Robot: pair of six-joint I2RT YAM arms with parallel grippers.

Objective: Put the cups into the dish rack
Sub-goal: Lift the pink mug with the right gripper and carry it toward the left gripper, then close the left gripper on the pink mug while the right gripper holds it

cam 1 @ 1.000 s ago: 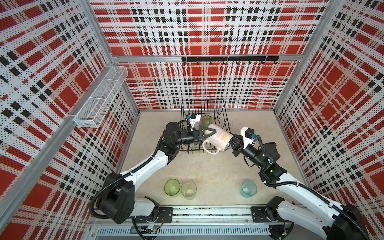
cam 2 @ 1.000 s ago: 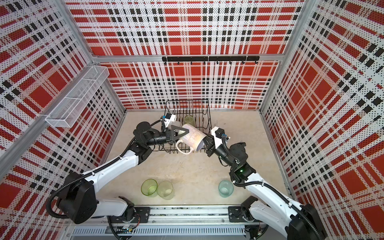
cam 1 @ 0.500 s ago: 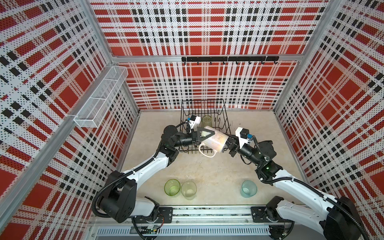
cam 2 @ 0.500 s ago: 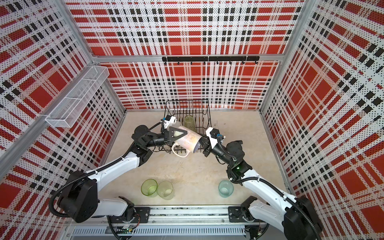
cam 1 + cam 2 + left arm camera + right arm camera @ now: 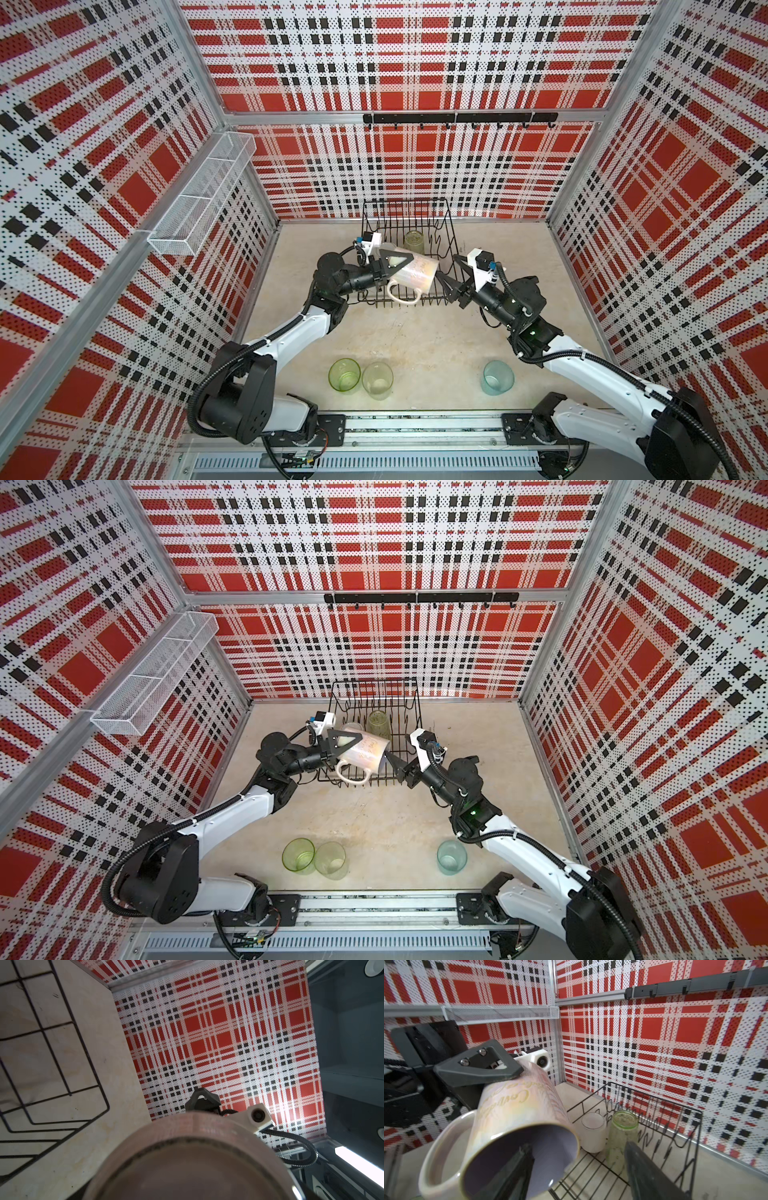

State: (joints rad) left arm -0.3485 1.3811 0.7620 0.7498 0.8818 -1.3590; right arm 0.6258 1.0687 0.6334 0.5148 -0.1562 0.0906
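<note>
Counting six cups in all, one is in the air, two are in the rack and three stand on the table [image 5: 415, 332]. The left gripper [image 5: 395, 266] is clamped on the one pale pink mug [image 5: 417, 272]. It holds the mug on its side above the near edge of the single black dish rack [image 5: 405, 201], handle hanging down and lilac mouth turned toward the other arm. The right gripper [image 5: 449, 272] sits just in front of that mouth with its two jaws spread and nothing between them. The right wrist view shows one finger lined up with the opening and the other out to the side, but whether either touches the rim cannot be told. Inside the rack stand two cups, just beside each other among the prongs: one green tumbler [image 5: 414, 241] and one white cup [image 5: 592, 1132]. Near the front of the table are three tumblers. One green tumbler [image 5: 344, 375] and one pale frosted tumbler [image 5: 377, 380] stand just beside each other on the left arm's side, and one teal tumbler [image 5: 497, 377] stands well apart on the right arm's side. One long white mesh basket [image 5: 199, 199] hangs on the left wall, and one black hook rail [image 5: 457, 118] runs along the back wall.
</note>
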